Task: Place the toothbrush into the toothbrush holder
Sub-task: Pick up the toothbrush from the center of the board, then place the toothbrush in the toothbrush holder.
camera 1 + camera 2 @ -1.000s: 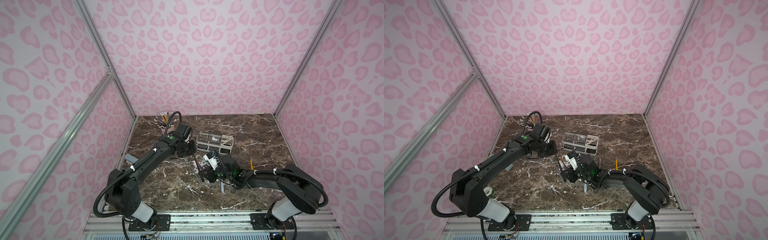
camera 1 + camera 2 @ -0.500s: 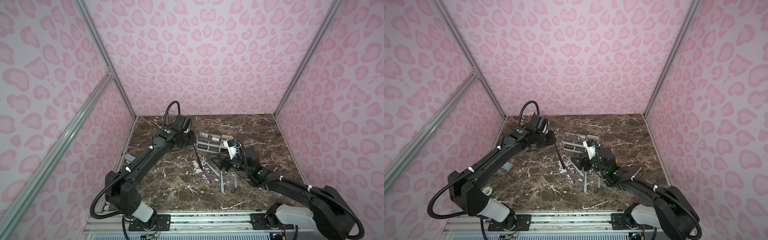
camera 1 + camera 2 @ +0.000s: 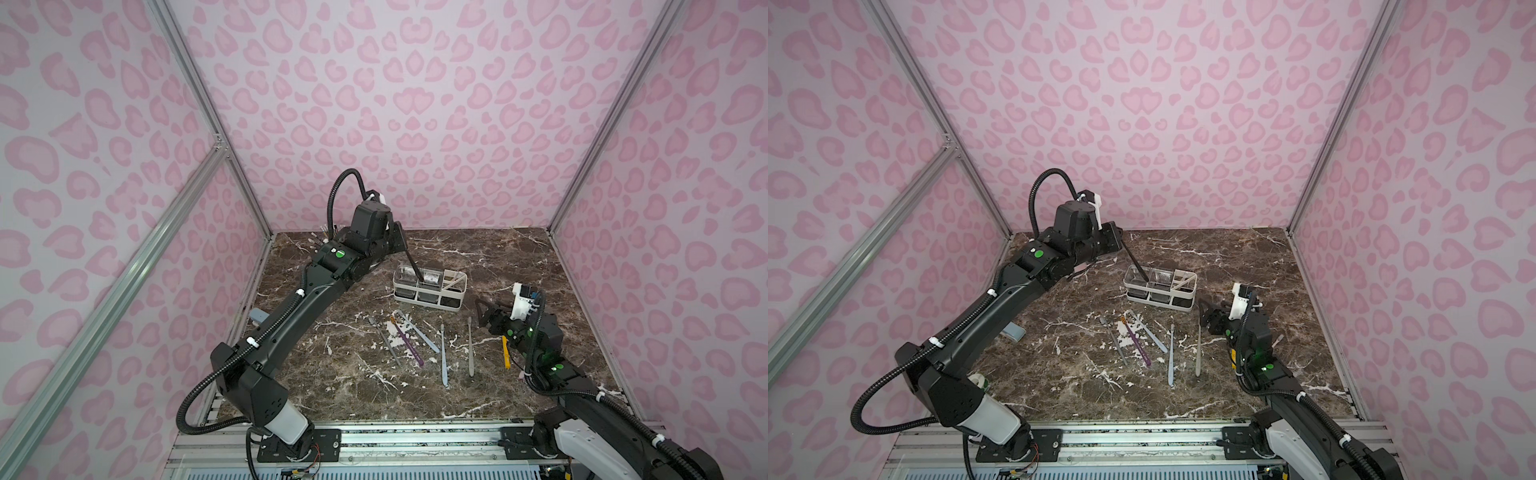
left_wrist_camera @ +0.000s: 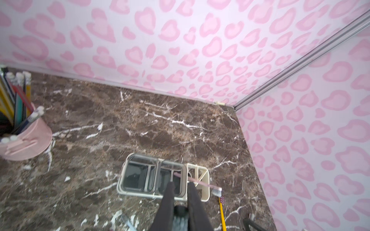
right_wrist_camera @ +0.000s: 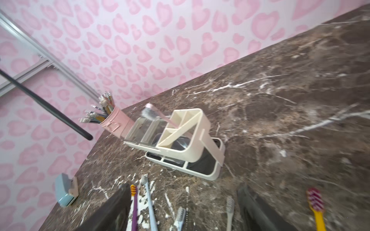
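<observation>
The marble tabletop (image 3: 519,257) is walled on three sides by pink spotted panels. Its 1–2 o'clock quarter and the strip at 6 o'clock lie bare.

The holder (image 3: 457,291) stands just toward 12 o'clock from centre. It is a white plastic caddy with two clear square boxes and a slotted end. A pink toothbrush (image 5: 170,123) leans in the slots with its grey bristles up.

The left gripper (image 3: 397,239) is at 11 o'clock of the holder, its jaws narrow on a black toothbrush (image 3: 411,259). This is a slim, smooth rod slanting down, its rounded end above the clear boxes. The right wrist view shows it clear of them.

The right gripper (image 3: 485,316) hovers at 4 o'clock of the holder, jaws wide and holding nothing.

At 6 o'clock of the holder lie loose brushes: grey (image 3: 384,340), purple (image 3: 407,343), two pale blue (image 3: 443,357), another grey (image 3: 470,349) and, beside the right arm, yellow (image 3: 505,351).

A pink cup (image 4: 26,140) of pencils fills the 11 o'clock corner. A small blue block (image 3: 258,316) sits at the 9 o'clock edge.
</observation>
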